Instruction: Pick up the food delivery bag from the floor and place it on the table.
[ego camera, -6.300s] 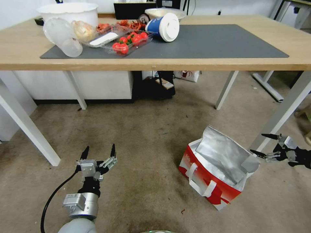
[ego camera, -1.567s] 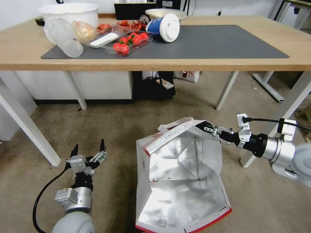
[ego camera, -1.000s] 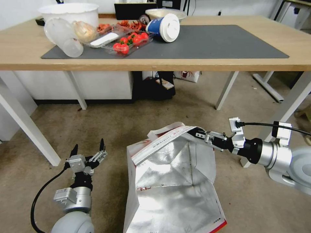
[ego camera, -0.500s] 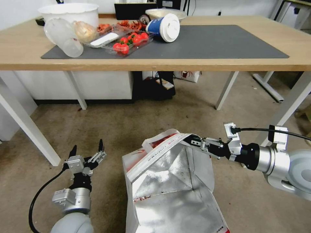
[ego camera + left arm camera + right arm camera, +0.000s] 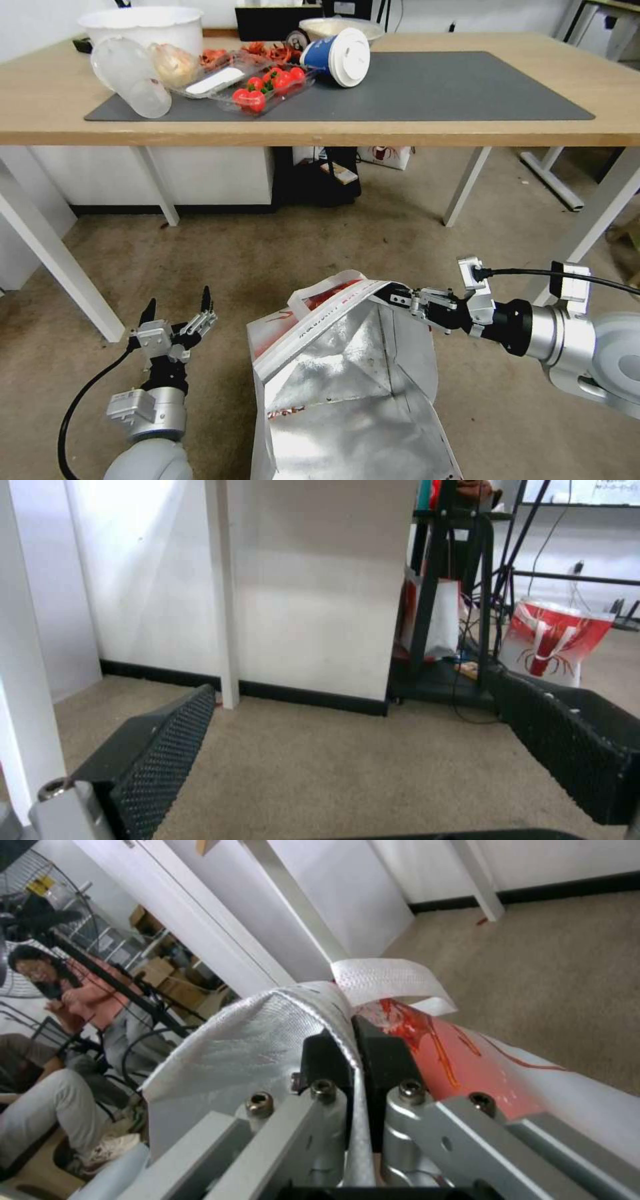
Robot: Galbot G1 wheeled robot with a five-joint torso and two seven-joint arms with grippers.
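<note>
The boxy red-and-white food delivery bag with silver foil lining (image 5: 353, 380) hangs from the right gripper (image 5: 400, 297), whose fingers pinch its top rim. It looks light and floppy; the rim beside the gripper sags. The left gripper (image 5: 177, 313) is spread, well apart.

walls: white (image 5: 320, 580) | skirting: black (image 5: 313, 700) | rack: black metal (image 5: 460, 605)

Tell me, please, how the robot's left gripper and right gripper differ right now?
The left gripper is open and holds nothing; the right gripper is shut on the rim of the red-and-white foil-lined food delivery bag. The left points toward the light-wood table; the right reaches sideways. Both hang low over the beige floor.
</note>
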